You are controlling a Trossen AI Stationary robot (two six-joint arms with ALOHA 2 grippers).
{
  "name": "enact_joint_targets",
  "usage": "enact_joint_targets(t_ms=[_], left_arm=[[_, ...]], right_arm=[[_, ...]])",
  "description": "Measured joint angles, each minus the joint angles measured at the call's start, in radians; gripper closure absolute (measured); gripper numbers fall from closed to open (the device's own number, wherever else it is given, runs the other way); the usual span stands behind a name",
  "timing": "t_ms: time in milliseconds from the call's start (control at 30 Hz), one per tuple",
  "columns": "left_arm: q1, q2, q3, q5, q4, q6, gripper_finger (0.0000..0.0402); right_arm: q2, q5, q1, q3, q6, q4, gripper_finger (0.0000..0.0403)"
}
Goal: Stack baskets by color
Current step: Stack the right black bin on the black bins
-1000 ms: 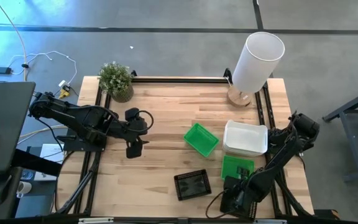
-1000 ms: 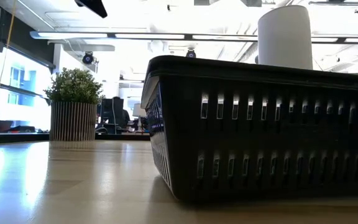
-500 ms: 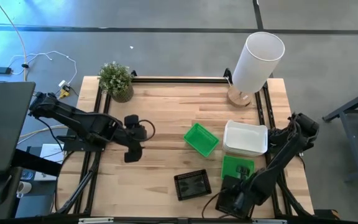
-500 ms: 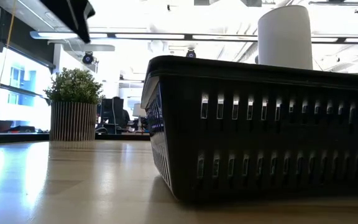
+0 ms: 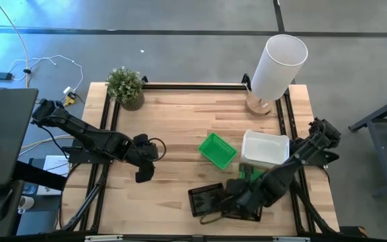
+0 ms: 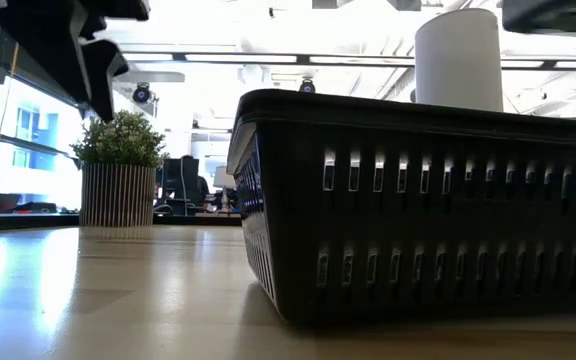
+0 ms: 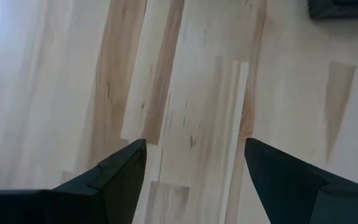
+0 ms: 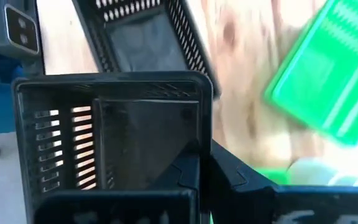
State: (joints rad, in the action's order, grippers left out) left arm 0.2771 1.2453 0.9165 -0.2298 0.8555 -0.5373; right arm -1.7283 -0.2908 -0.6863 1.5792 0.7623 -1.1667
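My right gripper point(image 5: 242, 202) hangs near the table's front edge, shut on a black basket point(image 8: 123, 137). Just to its left a second black basket point(image 5: 205, 199) rests flat on the table; it fills the low view point(image 6: 418, 210). A green basket point(image 5: 218, 149) lies askew at mid-table. A white basket point(image 5: 266, 149) stands to the right of that, and another green basket point(image 5: 254, 176) peeks out under my right arm. My left gripper point(image 5: 143, 173) hovers open over bare wood at the left, pointing down. My right gripper grips one side wall of the black basket point(image 8: 205, 134), with one finger point(image 8: 182, 177) inside the basket and the other outside. The fingers reach in steeply from above. The basket hangs tilted and clear of the table, its open side toward the wrist.
A tall white cylinder point(image 5: 277, 67) stands at the far right and a small potted plant point(image 5: 126, 87) at the far left corner. Bare wood lies between my left gripper point(image 7: 194, 168) and the baskets.
My right gripper has risen from the near right corner and gone toward the table's left, carrying the black basket up clear of the table, close to the other black basket. My left gripper has come down toward the tabletop, still open.
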Motion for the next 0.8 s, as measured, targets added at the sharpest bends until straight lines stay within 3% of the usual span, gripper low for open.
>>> enact_joint_targets(t_ms=[367, 800], left_arm=[[0.013, 0.0, -0.038, 0.013, 0.0, -0.08, 0.0142], [0.013, 0.0, -0.038, 0.012, 0.001, -0.08, 0.0142]], right_arm=[[0.0, 0.04, 0.179, 0.044, -0.471, 0.181, 0.0403], [-0.01, 0.174, 0.248, 0.043, -0.663, 0.446, 0.0403]])
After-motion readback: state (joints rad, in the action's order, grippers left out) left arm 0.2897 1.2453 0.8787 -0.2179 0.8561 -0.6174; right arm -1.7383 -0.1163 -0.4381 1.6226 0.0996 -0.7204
